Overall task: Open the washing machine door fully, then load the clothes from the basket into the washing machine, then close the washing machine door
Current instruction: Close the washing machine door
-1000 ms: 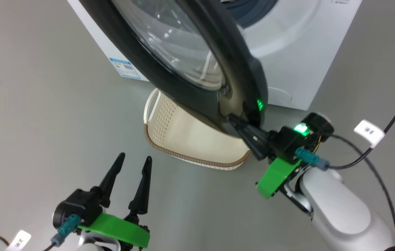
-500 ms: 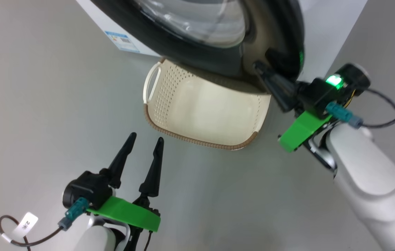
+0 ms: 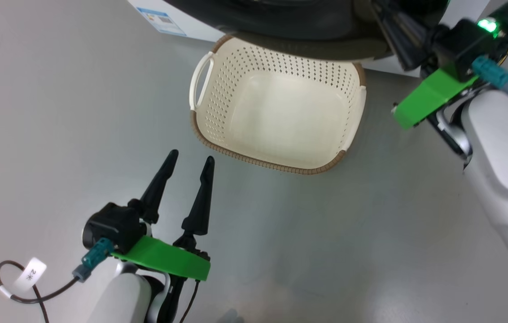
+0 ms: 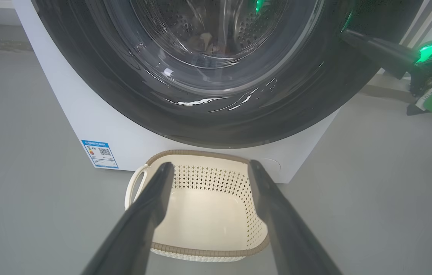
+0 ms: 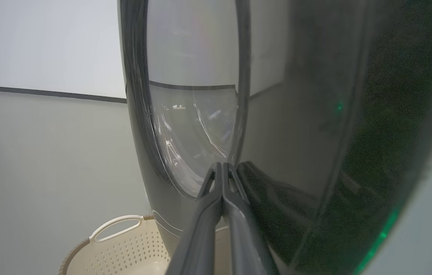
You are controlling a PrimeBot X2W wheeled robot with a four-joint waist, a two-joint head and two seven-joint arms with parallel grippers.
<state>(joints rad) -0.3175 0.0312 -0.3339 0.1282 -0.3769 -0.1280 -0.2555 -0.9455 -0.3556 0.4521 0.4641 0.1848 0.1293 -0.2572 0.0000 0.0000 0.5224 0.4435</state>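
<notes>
Overhead of the basket's far rim, the washing machine door (image 4: 216, 122) hangs with its black ring and bulging glass turned toward the left wrist camera. Through the glass the perforated drum shows, with a small pale and brownish patch inside that is too blurred to name. The right gripper (image 5: 222, 165) is up past the basket's far right corner. Its jaws are pressed together with nothing between them, and their tips rest against the door, right at the edge of the glass window.

The basket (image 3: 263, 163) sits on the grey floor (image 3: 56, 134), upright and empty, its cream bottom bare. None of the clothes lie in it. Its far side is tucked under the door's lower edge.

Just behind the basket stands the washing machine (image 4: 86, 122), with a blue sticker (image 4: 99, 153) low on its white front, beyond the basket's left handle.

The left gripper (image 3: 191, 155) hovers over the floor near the basket's near left corner. Its jaws are spread wide, empty, touching nothing and pointing toward the basket.
</notes>
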